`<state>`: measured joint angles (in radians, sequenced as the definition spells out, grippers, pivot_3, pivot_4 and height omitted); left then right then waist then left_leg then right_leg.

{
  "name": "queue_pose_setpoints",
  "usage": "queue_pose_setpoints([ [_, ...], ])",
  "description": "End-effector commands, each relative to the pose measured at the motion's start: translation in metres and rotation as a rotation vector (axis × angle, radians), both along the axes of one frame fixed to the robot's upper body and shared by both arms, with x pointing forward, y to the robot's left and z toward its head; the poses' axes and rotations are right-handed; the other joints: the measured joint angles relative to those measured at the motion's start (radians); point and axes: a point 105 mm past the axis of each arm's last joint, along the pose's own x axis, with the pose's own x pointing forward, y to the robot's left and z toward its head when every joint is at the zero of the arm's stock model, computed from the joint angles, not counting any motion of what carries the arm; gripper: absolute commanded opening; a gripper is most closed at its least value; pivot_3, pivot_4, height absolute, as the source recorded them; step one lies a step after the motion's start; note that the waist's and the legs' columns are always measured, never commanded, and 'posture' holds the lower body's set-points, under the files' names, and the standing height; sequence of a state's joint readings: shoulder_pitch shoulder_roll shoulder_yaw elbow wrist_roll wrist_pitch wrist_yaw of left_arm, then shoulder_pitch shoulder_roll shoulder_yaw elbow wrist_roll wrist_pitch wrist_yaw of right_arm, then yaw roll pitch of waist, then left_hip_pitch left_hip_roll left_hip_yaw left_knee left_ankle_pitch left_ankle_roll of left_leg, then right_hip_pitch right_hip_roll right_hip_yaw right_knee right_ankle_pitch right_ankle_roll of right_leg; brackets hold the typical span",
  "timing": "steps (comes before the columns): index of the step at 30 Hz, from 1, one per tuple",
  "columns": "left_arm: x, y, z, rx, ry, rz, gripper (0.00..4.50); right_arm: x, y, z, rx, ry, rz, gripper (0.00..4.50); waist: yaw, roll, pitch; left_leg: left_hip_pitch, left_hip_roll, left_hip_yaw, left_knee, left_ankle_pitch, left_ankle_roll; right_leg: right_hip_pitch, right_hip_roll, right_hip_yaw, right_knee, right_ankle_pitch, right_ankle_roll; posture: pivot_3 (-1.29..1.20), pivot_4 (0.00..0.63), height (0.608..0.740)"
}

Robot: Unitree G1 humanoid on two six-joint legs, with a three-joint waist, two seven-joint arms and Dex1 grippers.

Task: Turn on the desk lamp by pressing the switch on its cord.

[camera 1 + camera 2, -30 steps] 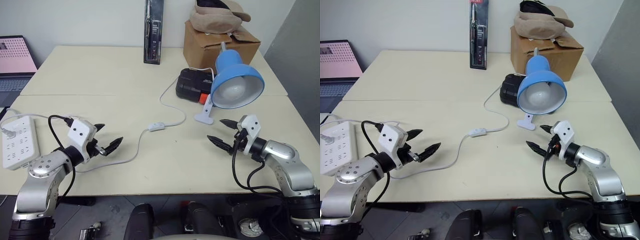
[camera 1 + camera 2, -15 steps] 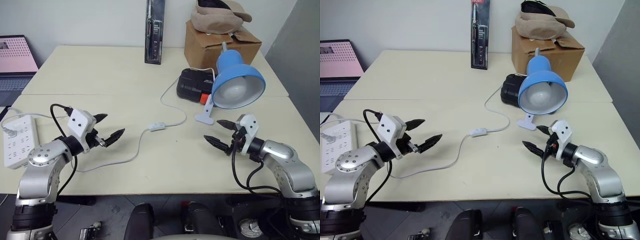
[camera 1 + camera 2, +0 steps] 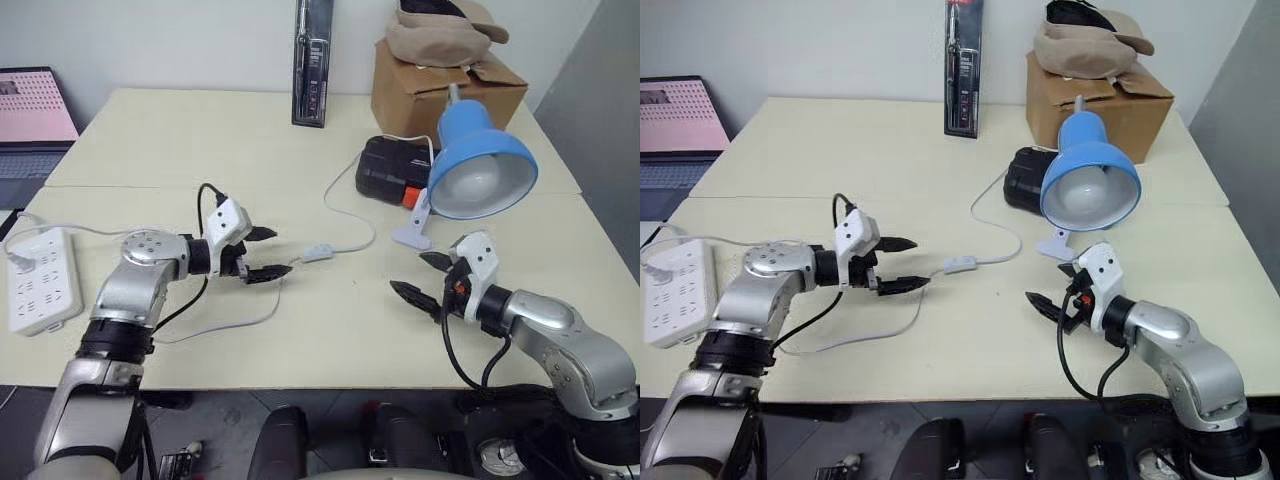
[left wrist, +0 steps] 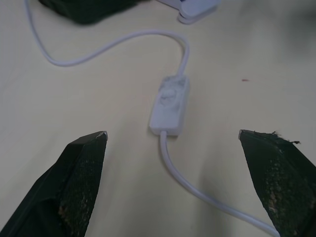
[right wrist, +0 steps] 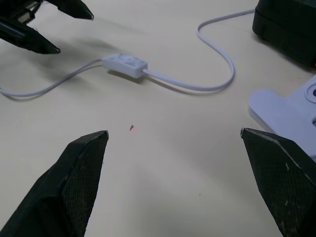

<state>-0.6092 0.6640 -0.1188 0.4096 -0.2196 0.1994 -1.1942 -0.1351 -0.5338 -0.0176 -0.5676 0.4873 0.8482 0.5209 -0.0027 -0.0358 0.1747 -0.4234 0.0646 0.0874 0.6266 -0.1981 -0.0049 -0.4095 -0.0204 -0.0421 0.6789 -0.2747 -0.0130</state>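
Since a second ago, left claw [image 3: 268, 252] has swung across the bench [image 3: 150, 140] to just short of the switch [image 3: 318, 254] on the cord [image 3: 355, 215], released, empty. Right claw [image 3: 420, 278], also spread wide, hangs below the lamp [image 3: 478, 165].

No lettering seems readable on anything here.

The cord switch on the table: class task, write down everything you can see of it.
The switch is a small white oblong block, plastic by its look, with a raised button on top. It lies flat on the cream table, in line with the thin white cord, which enters at both ends. Nothing touches it; the left gripper hovers just short, jaws open.
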Motion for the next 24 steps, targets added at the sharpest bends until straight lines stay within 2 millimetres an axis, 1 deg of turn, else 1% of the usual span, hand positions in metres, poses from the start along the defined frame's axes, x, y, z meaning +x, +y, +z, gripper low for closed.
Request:
queue_pose_setpoints([
  [1,0.013,-0.013,-0.004,0.040,-0.006,-0.054,4.45,-0.010,0.005,0.015,0.006,-0.045,-0.002,4.50,0.002,0.000,0.000,-0.001,0.000,-0.001,0.001,0.000,0.000,0.000,0.000,-0.002,0.001,0.000,0.000,0.00,0.150,0.740],
  [8,0.026,-0.028,-0.016,0.008,0.045,-0.073,4.45,-0.021,0.006,0.018,0.012,-0.037,-0.039,4.50,0.002,0.000,0.000,-0.004,0.000,-0.003,0.003,0.000,0.000,-0.001,0.000,-0.003,0.000,0.000,0.000,0.00,0.150,0.740],
  [11,0.029,-0.029,-0.018,0.008,0.061,-0.069,4.45,-0.024,0.006,0.018,0.010,-0.032,-0.050,4.50,0.001,-0.001,0.000,-0.004,0.000,-0.004,0.003,0.000,0.000,-0.001,0.000,-0.004,0.001,0.000,0.000,0.00,0.150,0.740],
  [14,0.031,-0.034,-0.020,-0.002,0.072,-0.071,4.01,-0.026,0.004,0.018,0.007,-0.027,-0.064,4.50,0.001,-0.001,0.000,-0.004,0.000,-0.004,0.003,0.000,0.000,-0.001,0.001,-0.004,0.001,0.000,0.000,0.00,0.150,0.740],
  [16,0.032,-0.039,-0.019,-0.021,0.081,-0.080,3.63,-0.027,0.003,0.017,0.005,-0.024,-0.071,4.50,0.001,-0.001,0.000,-0.004,0.000,-0.004,0.003,0.000,0.000,-0.001,0.001,-0.005,0.001,0.000,0.000,0.00,0.150,0.740],
  [19,0.028,-0.039,-0.024,0.025,0.084,-0.125,2.84,-0.028,0.002,0.018,0.006,-0.025,-0.082,4.50,0.001,-0.001,0.000,-0.004,-0.001,-0.004,0.003,0.000,0.000,-0.001,0.000,-0.005,0.001,0.000,0.000,0.00,0.150,0.740],
  [21,0.026,-0.040,-0.025,0.031,0.082,-0.141,2.32,-0.028,0.001,0.017,0.007,-0.024,-0.085,4.50,0.001,-0.001,0.000,-0.004,-0.001,-0.004,0.003,0.000,0.000,-0.001,0.001,-0.005,0.001,0.000,0.001,0.00,0.150,0.740],
  [23,0.024,-0.040,-0.025,0.032,0.081,-0.152,1.90,-0.028,0.001,0.017,0.007,-0.025,-0.087,4.50,0.001,-0.001,0.000,-0.004,-0.001,-0.004,0.003,0.000,0.000,-0.001,0.001,-0.005,0.001,0.000,0.000,0.00,0.150,0.740],
  [24,0.023,-0.040,-0.025,0.031,0.081,-0.156,1.60,-0.028,0.002,0.017,0.009,-0.025,-0.088,4.50,0.001,-0.001,0.000,-0.004,-0.001,-0.005,0.003,0.000,0.000,-0.001,0.001,-0.005,0.001,0.000,0.000,0.00,0.150,0.740],
])
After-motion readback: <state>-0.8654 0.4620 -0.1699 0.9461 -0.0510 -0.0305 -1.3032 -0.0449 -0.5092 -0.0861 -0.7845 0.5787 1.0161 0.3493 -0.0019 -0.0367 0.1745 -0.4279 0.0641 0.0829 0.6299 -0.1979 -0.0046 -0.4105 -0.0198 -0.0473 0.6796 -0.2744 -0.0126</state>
